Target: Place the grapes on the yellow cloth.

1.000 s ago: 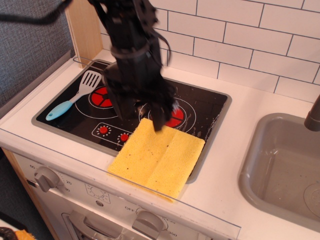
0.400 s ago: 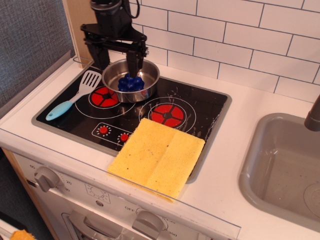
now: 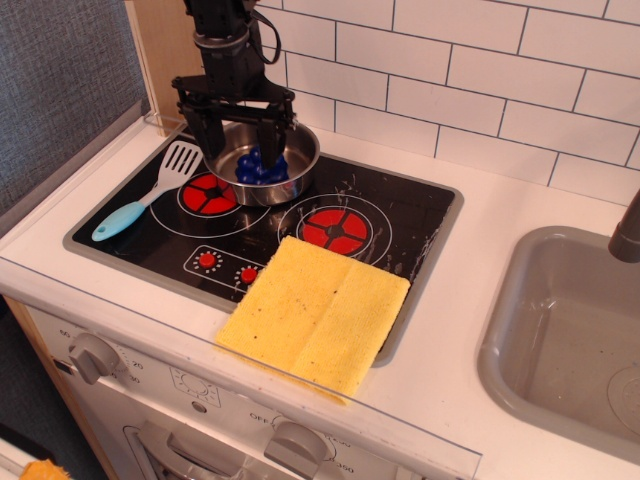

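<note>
You get bright, even light and sharp focus; glare streaks the hob (image 3: 400, 225), and the pot (image 3: 295, 165) throws only a soft shadow.

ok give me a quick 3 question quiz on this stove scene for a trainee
1. Multiple choice: where are the grapes now? A) on the yellow cloth B) inside the steel pot C) in the sink
2. True or false: the yellow cloth lies partly over the front edge of the cooktop.
3. Short answer: what lies on the cooktop left of the steel pot?

Key
1. B. The end effector is lowered over the pot with its fingers spread, the right one over the grapes and the left one off to their left.
2. True.
3. A spatula with a light blue handle.
</note>
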Controlling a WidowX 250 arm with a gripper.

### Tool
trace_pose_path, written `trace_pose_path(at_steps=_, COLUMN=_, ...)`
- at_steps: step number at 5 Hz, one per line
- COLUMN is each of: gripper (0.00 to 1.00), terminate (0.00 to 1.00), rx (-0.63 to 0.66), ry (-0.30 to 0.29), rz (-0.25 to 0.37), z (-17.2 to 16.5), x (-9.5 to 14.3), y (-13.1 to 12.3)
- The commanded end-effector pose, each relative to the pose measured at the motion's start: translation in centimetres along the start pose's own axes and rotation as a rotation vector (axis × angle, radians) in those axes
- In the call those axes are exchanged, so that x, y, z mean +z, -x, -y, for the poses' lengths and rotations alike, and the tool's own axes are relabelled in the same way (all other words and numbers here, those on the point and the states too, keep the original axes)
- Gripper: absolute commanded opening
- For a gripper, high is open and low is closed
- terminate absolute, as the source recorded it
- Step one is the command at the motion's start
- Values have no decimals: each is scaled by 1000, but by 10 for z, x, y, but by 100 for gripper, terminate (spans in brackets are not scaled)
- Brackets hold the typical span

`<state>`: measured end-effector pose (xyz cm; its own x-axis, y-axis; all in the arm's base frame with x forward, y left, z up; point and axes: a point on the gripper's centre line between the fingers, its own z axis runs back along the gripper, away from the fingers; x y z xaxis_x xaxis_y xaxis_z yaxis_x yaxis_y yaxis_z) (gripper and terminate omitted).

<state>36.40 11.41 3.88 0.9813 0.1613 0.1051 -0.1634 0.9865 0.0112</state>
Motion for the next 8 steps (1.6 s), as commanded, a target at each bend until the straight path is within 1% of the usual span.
trace_pose_path(at_steps=1, gripper=100, terminate=0, rx=-31, ry=9, rz=8, z=4, x=-3, y=-2)
trace_pose_path(at_steps=2, gripper=0, terminate=0, rx=-26, ry=18, rz=33, z=8, x=2, y=-3)
trace_pose_path(at_steps=3, gripper=0, terminate=0, rx=-30, ry=22, rz=71, z=8, x=19, y=-6)
trace_pose_path(at_steps=4, gripper=0, terminate=0, rx=-80, ry=-3, rz=176, z=21, x=65, y=-2)
trace_pose_path(at_steps=5, gripper=0, terminate=0, rx=-178, ry=-4, rz=286, z=60, x=108, y=29)
trace_pose_path(at_steps=6, gripper=0, terminate=0, rx=-275, ry=33, rz=279, z=97, x=116, y=71)
trace_pose_path(at_steps=7, gripper=0, terminate=0, rx=-340, ry=67, rz=214, z=124, x=99, y=111)
trace_pose_path(at_steps=8, gripper=0, terminate=0, rx=-364, ry=68, rz=130, z=132, x=72, y=127)
